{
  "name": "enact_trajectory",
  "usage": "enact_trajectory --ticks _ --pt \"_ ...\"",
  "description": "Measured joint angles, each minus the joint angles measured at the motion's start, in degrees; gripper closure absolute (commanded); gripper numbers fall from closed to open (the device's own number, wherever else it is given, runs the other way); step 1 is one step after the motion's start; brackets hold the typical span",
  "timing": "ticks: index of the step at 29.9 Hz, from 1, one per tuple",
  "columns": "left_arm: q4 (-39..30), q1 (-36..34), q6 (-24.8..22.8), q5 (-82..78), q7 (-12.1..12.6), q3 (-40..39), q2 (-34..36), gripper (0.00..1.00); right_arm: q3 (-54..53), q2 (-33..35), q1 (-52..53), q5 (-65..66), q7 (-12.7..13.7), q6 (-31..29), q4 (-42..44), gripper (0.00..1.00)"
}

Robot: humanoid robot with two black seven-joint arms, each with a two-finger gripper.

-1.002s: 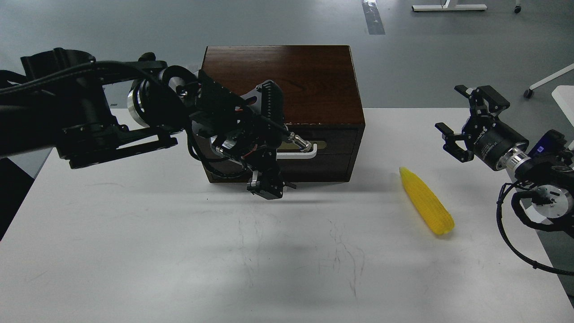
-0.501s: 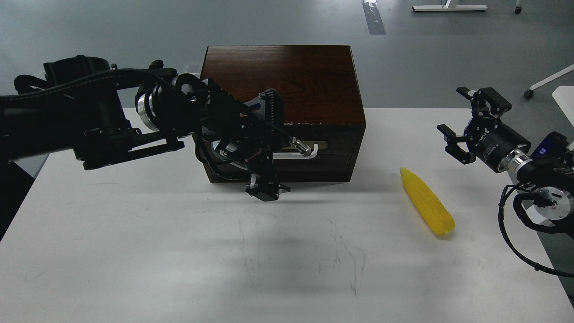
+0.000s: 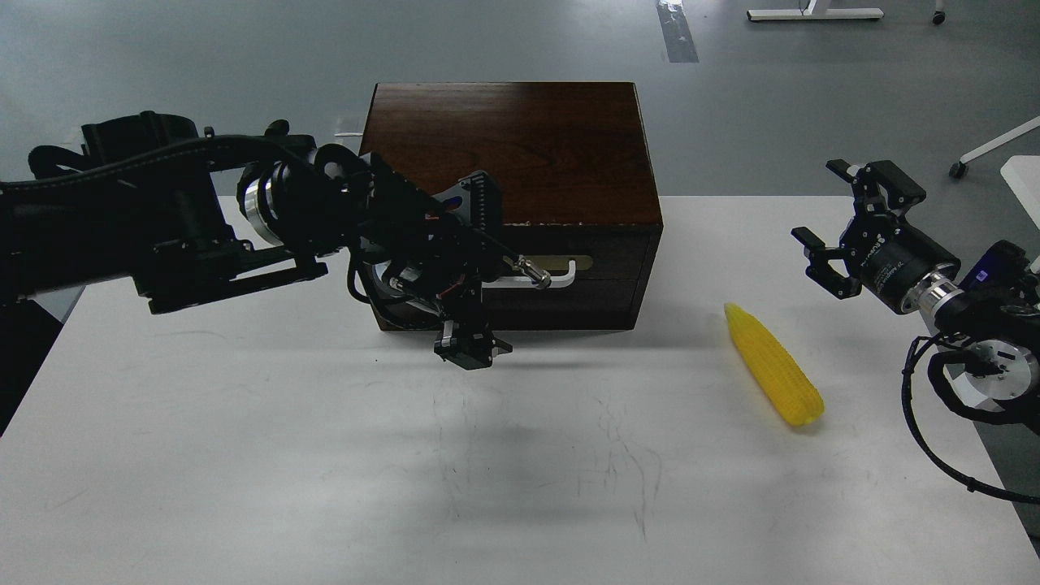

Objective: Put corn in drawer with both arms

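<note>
Corn [image 3: 773,376] lies on table [image 3: 325,455], tapered tip toward box, long axis diagonal. Right pincer [image 3: 845,223] spread, well apart. Left pincer [image 3: 475,268] at drawer [image 3: 569,280] handle; grip state cannot be told.

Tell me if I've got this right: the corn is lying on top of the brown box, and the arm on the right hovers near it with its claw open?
Not quite. The head view shows the corn lying on the white table, right of the box, not on it. The right gripper does hover nearby, open.

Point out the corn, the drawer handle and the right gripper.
corn [image 3: 773,374], head view, middle of the cob.
drawer handle [image 3: 566,275], head view, right end of the white bar.
right gripper [image 3: 841,223], head view, between its fingertips.
</note>
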State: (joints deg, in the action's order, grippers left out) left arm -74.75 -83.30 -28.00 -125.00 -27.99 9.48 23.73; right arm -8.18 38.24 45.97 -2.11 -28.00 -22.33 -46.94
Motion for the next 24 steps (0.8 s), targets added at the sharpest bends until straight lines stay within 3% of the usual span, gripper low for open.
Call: enact_trajectory --ticks 24 --pt "1.72 -0.10 -0.01 0.00 -0.01 1.73 -0.34 0.02 0.00 0.03 -0.16 0.00 0.00 0.36 0.00 0.00"
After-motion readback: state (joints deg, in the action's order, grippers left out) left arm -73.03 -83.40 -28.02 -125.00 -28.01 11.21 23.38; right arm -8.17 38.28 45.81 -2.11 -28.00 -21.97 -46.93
